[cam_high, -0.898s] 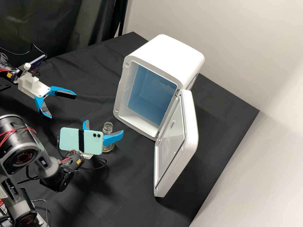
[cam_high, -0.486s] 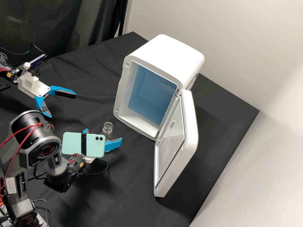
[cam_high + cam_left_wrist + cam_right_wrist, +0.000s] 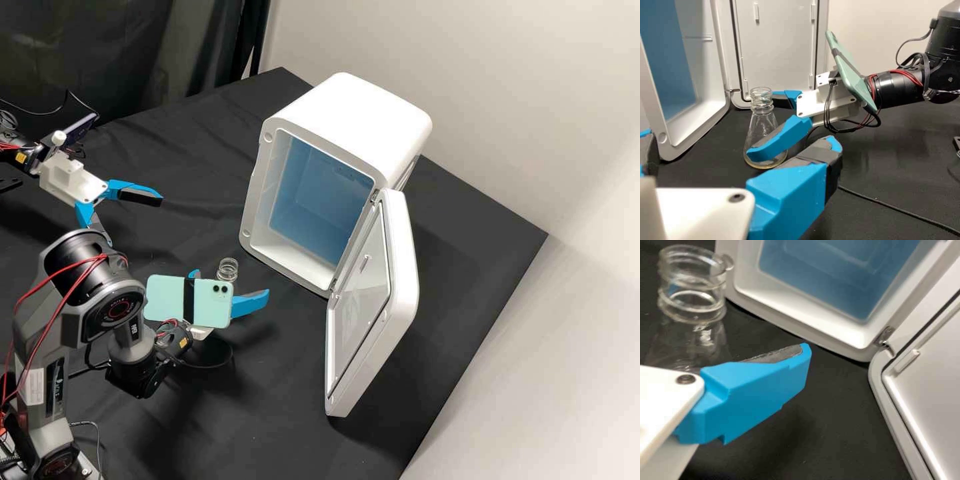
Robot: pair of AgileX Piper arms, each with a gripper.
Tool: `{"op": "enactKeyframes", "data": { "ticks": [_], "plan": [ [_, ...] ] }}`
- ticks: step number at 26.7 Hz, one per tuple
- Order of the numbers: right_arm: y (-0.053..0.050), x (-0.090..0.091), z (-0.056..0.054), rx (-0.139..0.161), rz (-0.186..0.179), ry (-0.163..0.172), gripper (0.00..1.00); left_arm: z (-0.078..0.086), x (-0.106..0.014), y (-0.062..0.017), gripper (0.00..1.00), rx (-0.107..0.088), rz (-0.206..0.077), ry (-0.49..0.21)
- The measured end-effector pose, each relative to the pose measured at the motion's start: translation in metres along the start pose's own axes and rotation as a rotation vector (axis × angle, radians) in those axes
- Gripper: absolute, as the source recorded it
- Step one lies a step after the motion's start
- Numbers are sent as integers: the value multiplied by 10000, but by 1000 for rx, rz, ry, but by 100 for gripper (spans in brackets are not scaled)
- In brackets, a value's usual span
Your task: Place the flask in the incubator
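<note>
At far left the left tool (image 3: 123, 212) hangs above the black bench (image 3: 200, 133), its blue fingers spread wide with nothing between them. Nearer the middle, the right tool (image 3: 230, 283) – a mint-green phone (image 3: 190, 300) strapped on top of it – has its fingers apart on either side of the glass Erlenmeyer flask (image 3: 229, 269). The flask stands upright on the bench, just in front of the white incubator (image 3: 353, 120). The incubator's blue chamber is exposed – its door (image 3: 400, 267) is swung out to the right.
</note>
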Motion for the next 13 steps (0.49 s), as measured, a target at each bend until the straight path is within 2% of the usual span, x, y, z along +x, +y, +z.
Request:
{"op": "enactKeyframes", "data": {
  "ticks": [6,9,13],
  "plan": [
    [78,62,16,-2,39,-9,100,0,0,0,100,0,0,0],
    [94,74,21,1,50,-18,100,0,0,0,100,0,0,0],
    [94,99,-14,-2,52,-6,100,-5,0,1,100,0,1,2]
  ]
}}
